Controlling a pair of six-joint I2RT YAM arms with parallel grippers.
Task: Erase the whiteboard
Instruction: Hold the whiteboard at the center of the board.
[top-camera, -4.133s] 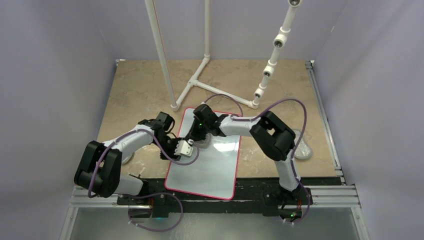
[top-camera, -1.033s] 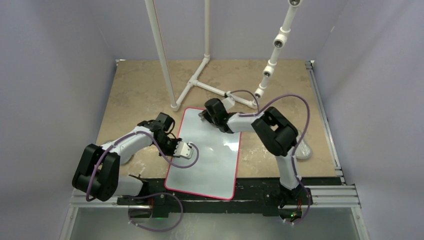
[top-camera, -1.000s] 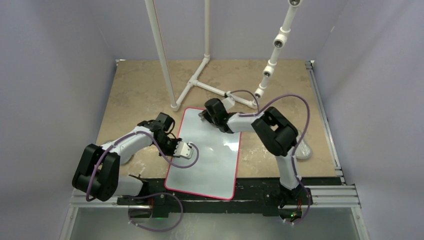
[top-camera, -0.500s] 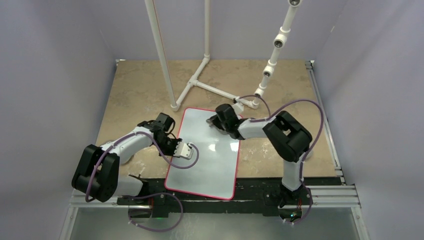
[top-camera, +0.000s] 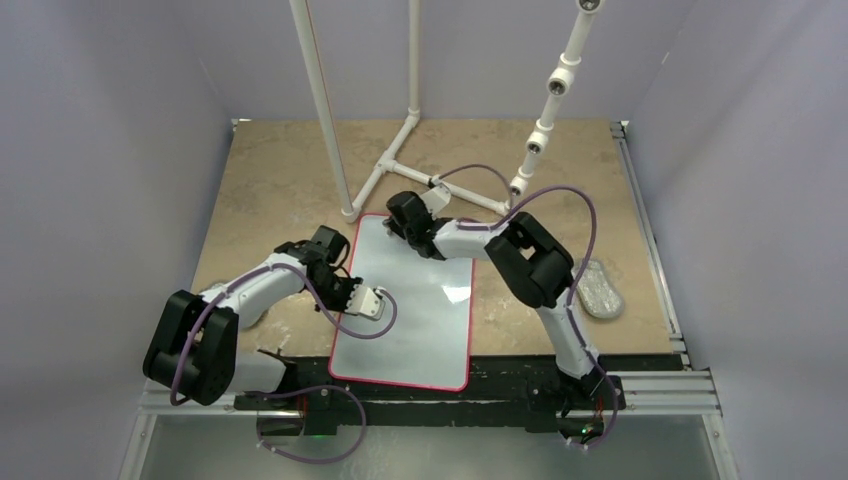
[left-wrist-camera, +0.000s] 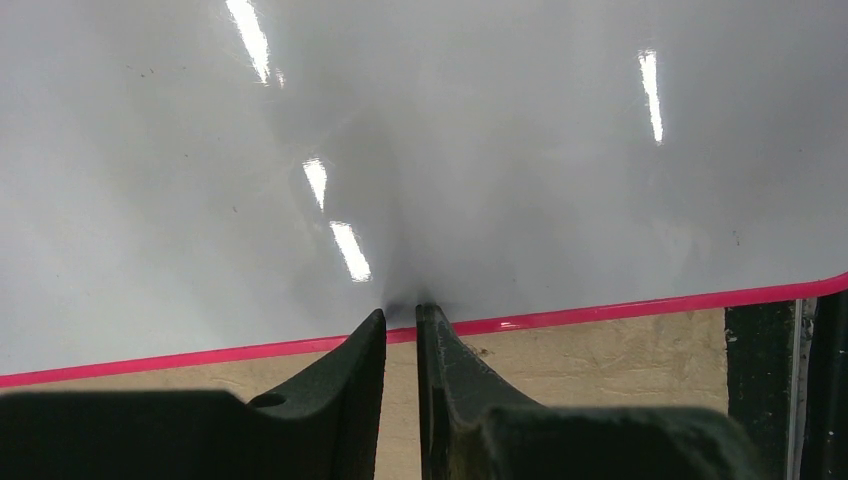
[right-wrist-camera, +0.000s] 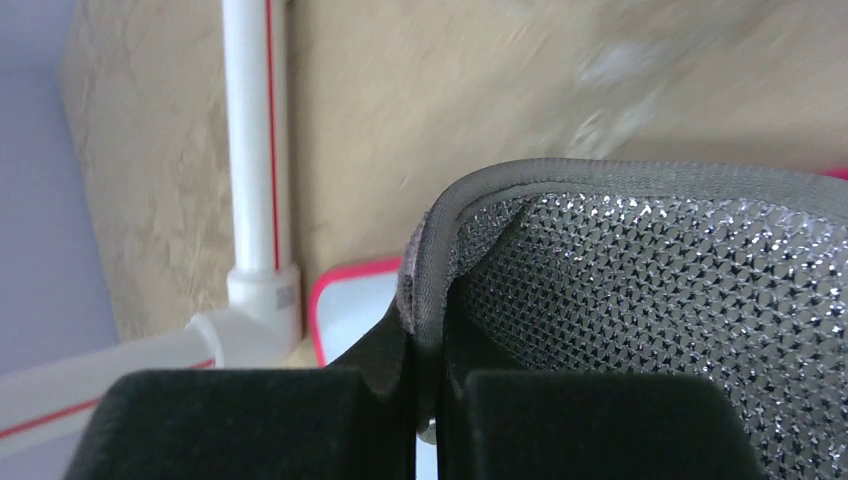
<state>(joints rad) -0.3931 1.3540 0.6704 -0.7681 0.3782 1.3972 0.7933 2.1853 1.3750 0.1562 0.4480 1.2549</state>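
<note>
Glossy white rectangular whiteboard with a thin red border lies flat on the tan surface, frame centre, long axis bottom-to-top. Left arm is bent. Left pincer is at the board's left edge, nearly clenched; can't tell if it's gripping. Right arm is folded, with the right pincer at the upper-left corner, clenched on a grey-silver mesh pad.

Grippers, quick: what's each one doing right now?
Left gripper: nearly closed, nothing between the fingers, tips at the whiteboard's red edge.
Right gripper: closed on the grey mesh pad.
</note>
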